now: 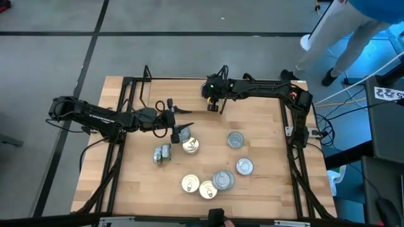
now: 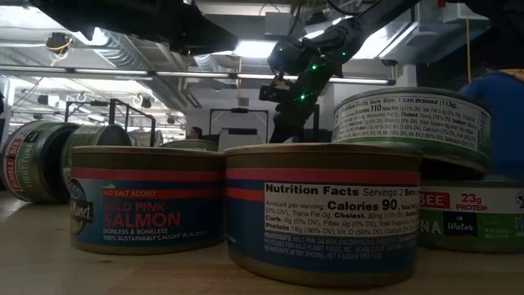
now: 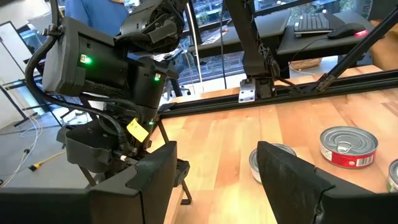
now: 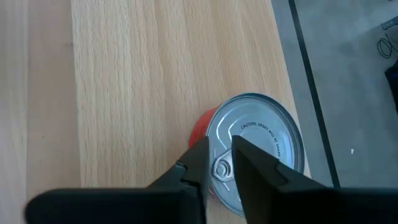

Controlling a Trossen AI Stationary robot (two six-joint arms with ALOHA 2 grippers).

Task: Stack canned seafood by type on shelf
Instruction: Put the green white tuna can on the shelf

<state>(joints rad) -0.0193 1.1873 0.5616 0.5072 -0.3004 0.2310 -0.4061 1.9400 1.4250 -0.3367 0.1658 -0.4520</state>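
Right gripper (image 4: 224, 163) hangs low over a red-sided tin (image 4: 264, 140). Its fingers stand a narrow slit apart on either side of the pull tab, so it looks released rather than clenched. The tin sits upright on light wood close to that board's edge, with grey floor beyond. In the high view this spot falls on the shelf (image 1: 180, 91), along the far edge of the worktop (image 1: 265, 189) and about midway across.

As a judgement, the task is in its early part. One tin seems set on the shelf, and no other tin shows there, so no stack by type exists yet. The remaining tins (image 1: 223, 180) lie loose on the middle and near half of the worktop, about nine or ten of them. Two lie on their sides (image 1: 163, 153) toward the left edge, and the rest are upright. The low view shows pink salmon labels at the front and a green-labelled tin resting on another. All of these are left to sort and carry over.

Right arm reaches from the right edge, elbow bent, its forearm running along the far edge and its wrist pointing down at a slant. Left gripper (image 1: 178, 129) reaches in from the left edge at mid-worktop, its fingers spread wide and holding nothing. It is just beyond a gold-lidded tin (image 1: 191, 146) and faces the right arm's wrist.
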